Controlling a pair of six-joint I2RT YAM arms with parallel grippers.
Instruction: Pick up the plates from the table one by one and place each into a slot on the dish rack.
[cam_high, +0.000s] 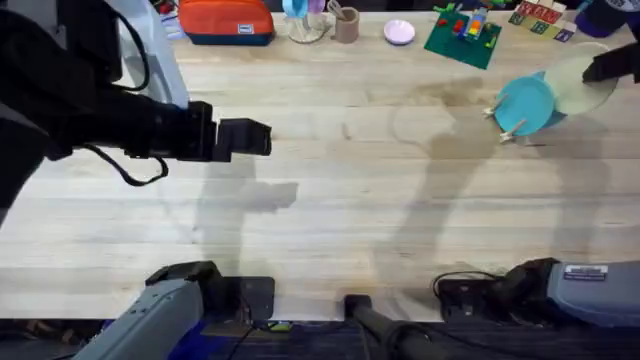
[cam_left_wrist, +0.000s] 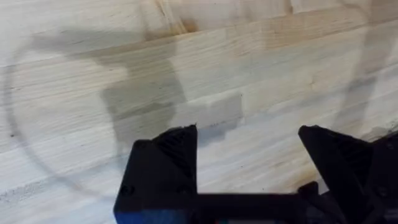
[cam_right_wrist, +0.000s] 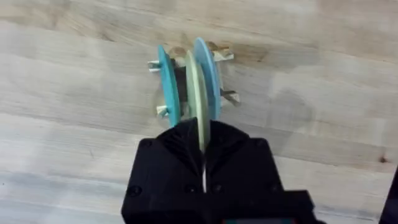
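My right gripper (cam_high: 607, 68) at the table's far right is shut on the rim of a pale cream-yellow plate (cam_high: 585, 85). In the right wrist view this plate (cam_right_wrist: 198, 93) stands edge-on between a teal plate (cam_right_wrist: 166, 87) and a light blue plate (cam_right_wrist: 209, 74), both upright in the dish rack (cam_right_wrist: 225, 57). I cannot tell whether it rests in a slot. From overhead the rack (cam_high: 508, 128) carries a blue plate (cam_high: 525, 102). My left gripper (cam_high: 255, 138) hovers open over bare table (cam_left_wrist: 205, 56) at the left, holding nothing.
Along the far edge stand an orange pouch (cam_high: 228, 20), a brown cup (cam_high: 346, 25), a small pinkish-white dish (cam_high: 399, 32), a green baseplate with bricks (cam_high: 462, 38) and coloured blocks (cam_high: 540, 15). Both arm bases sit at the near edge.
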